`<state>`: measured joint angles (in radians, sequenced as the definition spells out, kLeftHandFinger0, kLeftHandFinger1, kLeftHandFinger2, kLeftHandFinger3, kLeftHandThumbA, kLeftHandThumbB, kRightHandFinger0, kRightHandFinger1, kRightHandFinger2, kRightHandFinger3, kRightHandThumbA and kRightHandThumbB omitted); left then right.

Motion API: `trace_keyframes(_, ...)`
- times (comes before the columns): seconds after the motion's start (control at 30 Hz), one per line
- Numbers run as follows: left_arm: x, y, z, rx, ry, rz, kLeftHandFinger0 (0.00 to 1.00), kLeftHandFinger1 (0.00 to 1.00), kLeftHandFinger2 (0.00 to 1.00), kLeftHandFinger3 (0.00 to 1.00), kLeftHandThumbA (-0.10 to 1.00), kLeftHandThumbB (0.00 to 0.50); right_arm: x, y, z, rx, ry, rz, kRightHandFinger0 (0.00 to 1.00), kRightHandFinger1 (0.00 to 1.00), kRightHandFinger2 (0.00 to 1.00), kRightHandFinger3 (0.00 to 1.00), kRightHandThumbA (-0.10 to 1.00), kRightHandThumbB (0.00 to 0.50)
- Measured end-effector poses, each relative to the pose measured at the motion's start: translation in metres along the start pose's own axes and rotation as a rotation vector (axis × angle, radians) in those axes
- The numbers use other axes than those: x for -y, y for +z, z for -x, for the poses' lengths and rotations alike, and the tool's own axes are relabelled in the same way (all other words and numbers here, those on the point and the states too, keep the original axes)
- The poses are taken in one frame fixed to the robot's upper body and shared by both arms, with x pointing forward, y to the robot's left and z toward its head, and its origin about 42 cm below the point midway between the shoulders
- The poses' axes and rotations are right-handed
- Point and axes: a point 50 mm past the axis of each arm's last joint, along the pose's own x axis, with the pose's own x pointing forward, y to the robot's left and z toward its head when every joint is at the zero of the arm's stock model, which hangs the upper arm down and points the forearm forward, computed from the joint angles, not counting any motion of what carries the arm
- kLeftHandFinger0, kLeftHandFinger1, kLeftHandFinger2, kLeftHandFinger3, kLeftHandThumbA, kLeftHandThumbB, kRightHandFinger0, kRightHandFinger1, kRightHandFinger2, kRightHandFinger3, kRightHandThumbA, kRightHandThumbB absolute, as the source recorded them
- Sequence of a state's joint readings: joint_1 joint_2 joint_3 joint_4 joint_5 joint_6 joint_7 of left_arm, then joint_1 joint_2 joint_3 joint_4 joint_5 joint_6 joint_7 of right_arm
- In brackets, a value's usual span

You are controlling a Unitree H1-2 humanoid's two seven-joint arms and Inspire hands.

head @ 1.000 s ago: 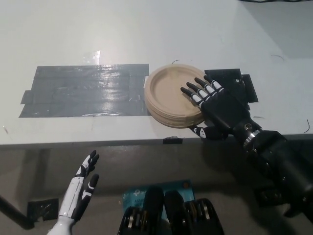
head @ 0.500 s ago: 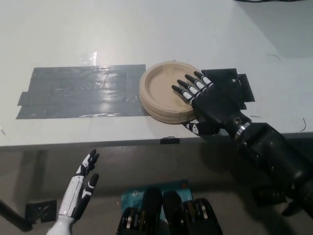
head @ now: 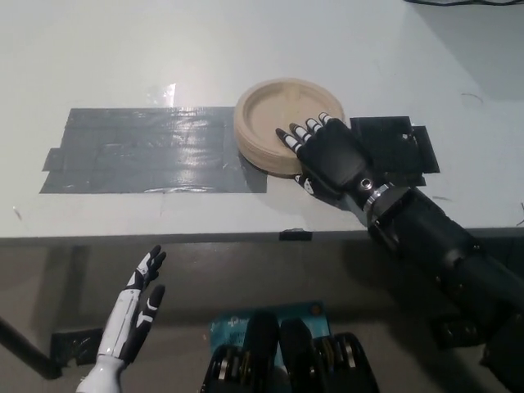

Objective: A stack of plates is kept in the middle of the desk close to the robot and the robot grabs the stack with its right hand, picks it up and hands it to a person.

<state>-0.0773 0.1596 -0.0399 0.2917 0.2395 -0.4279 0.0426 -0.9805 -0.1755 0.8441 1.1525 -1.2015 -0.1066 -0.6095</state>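
Head view: stack of tan paper plates [head: 278,123] lies on the white desk [head: 246,49], touching the grey tape patch's [head: 147,151] right end. Black right robot hand [head: 323,155] clamps its near-right rim, fingers over, thumb under. Light, bendy plates; grip there. White left robot hand [head: 135,307] rests spread below the desk.

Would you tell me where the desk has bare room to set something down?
Free: the white desk beyond the grey tape patch, and the strip along its near edge. Crowded: where the right hand grips the plate stack beside black tape.
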Motion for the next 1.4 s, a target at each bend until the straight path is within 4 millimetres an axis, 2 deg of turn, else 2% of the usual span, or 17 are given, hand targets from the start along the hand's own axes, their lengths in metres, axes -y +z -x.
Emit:
trace_keyframes(0.1,0.0,0.001,-0.001,0.003,0.0,0.0,1.0,1.0,1.0,1.0,1.0,0.362,-0.002,0.001,0.001,0.004,-0.025,0.014,0.0,0.03,0.49,0.31,-0.1,0.271)
trace_keyframes(0.17,0.0,0.001,-0.003,0.006,0.0,-0.001,1.0,1.0,1.0,1.0,1.0,0.365,-0.003,0.0,0.003,0.003,-0.041,0.026,0.0,0.06,0.54,0.26,-0.1,0.267)
trace_keyframes(0.23,0.0,0.002,-0.004,0.009,0.001,-0.001,1.0,1.0,1.0,1.0,1.0,0.361,-0.004,-0.001,0.004,0.002,-0.06,0.037,0.0,0.09,0.63,0.28,-0.1,0.258)
trace_keyframes(0.33,-0.001,0.003,-0.005,0.012,0.001,-0.001,1.0,1.0,1.0,1.0,1.0,0.36,-0.003,-0.002,0.005,0.005,-0.083,0.049,0.0,0.02,0.59,0.27,-0.1,0.293)
trace_keyframes(0.4,-0.001,0.003,-0.005,0.013,0.001,-0.001,1.0,1.0,1.0,1.0,1.0,0.36,0.0,-0.007,0.007,0.009,-0.106,0.059,0.0,0.03,0.6,0.3,-0.1,0.289)
trace_keyframes(0.53,-0.001,0.003,-0.005,0.013,0.001,-0.002,1.0,1.0,1.0,1.0,1.0,0.37,0.008,-0.017,0.013,0.013,-0.16,0.058,0.0,0.0,0.54,0.3,-0.1,0.294)
trace_keyframes(0.57,-0.001,0.003,-0.005,0.013,0.001,-0.002,1.0,1.0,1.0,1.0,1.0,0.373,0.009,-0.017,0.013,0.013,-0.163,0.058,0.0,0.0,0.47,0.34,-0.1,0.327)
trace_keyframes(0.6,-0.001,0.003,-0.005,0.012,0.001,-0.002,1.0,1.0,1.0,1.0,1.0,0.374,0.014,-0.02,0.017,0.013,-0.197,0.048,0.0,0.0,0.47,0.38,-0.03,0.416)
trace_keyframes(0.63,-0.001,0.003,-0.005,0.012,0.0,-0.002,1.0,1.0,1.0,1.0,1.0,0.376,0.015,-0.021,0.019,0.013,-0.203,0.045,0.0,0.0,0.34,0.39,0.02,0.458)
trace_keyframes(0.7,-0.001,0.002,-0.005,0.011,0.0,-0.002,1.0,1.0,1.0,1.0,1.0,0.376,0.018,-0.021,0.025,0.013,-0.221,0.034,0.0,0.0,0.27,0.35,-0.04,0.444)
trace_keyframes(0.73,-0.001,0.002,-0.005,0.011,0.0,-0.002,1.0,1.0,1.0,1.0,1.0,0.372,0.021,-0.021,0.028,0.014,-0.232,0.028,0.0,0.0,0.19,0.33,-0.1,0.396)
trace_keyframes(0.77,-0.001,0.002,-0.006,0.011,-0.001,-0.002,1.0,1.0,1.0,1.0,1.0,0.372,0.022,-0.02,0.032,0.016,-0.241,0.021,0.0,0.0,0.15,0.34,-0.1,0.398)
trace_keyframes(0.8,0.0,0.002,-0.005,0.01,-0.001,-0.002,1.0,1.0,1.0,1.0,1.0,0.376,0.024,-0.019,0.036,0.018,-0.251,0.014,0.0,0.0,0.1,0.24,-0.1,0.351)
trace_keyframes(0.9,0.0,0.002,-0.005,0.01,-0.002,-0.002,1.0,1.0,1.0,1.0,1.0,0.348,0.031,-0.016,0.045,0.026,-0.281,-0.004,0.0,0.0,0.1,0.18,-0.1,0.354)
trace_keyframes(1.1,0.0,0.002,-0.005,0.009,-0.003,-0.003,1.0,1.0,1.0,1.0,1.0,0.357,0.052,-0.004,0.058,0.048,-0.35,-0.043,0.0,0.0,0.09,0.28,-0.1,0.413)
trace_keyframes(1.27,0.0,0.002,-0.005,0.009,-0.003,-0.004,1.0,1.0,1.0,1.0,1.0,0.352,0.083,-0.003,0.064,0.064,-0.432,-0.054,0.0,0.0,0.0,0.27,-0.1,0.402)
trace_keyframes(1.4,-0.001,0.002,-0.005,0.011,-0.002,-0.006,1.0,1.0,1.0,1.0,1.0,0.357,0.115,-0.015,0.065,0.055,-0.508,-0.038,0.0,0.0,0.0,0.24,-0.1,0.392)
